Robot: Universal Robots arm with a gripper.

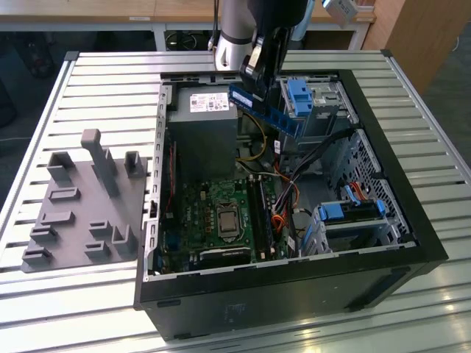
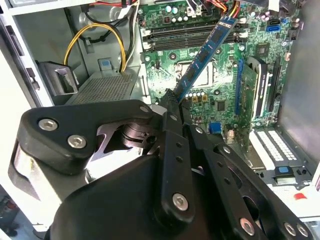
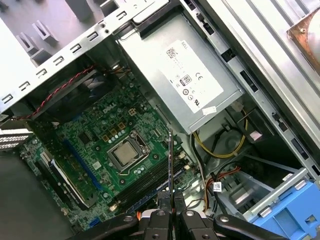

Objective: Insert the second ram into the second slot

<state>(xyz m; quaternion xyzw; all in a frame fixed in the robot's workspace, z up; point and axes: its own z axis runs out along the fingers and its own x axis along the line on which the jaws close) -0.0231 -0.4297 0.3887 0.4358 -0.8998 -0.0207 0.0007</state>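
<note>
Second ram (image 2: 202,55), thin flat blue chip-studded stick, pinched in black pincer (image 2: 169,100) above green motherboard (image 2: 165,56)

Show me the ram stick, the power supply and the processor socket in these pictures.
the second ram (image 2: 202,55), second wrist view, middle of its blue board.
power supply (image 3: 190,80), first wrist view, on its white label.
processor socket (image 3: 125,154), first wrist view, centre of its silver plate.

**The second ram (image 3: 170,165) held edge-on**

The gripper (image 3: 170,206) is clamped on the stick, which appears as a thin line just beside the CPU socket (image 3: 126,154). Memory slots (image 3: 150,184) run alongside the socket, on its gripper side. The grey power supply (image 3: 185,80) sits beyond the socket.
</note>
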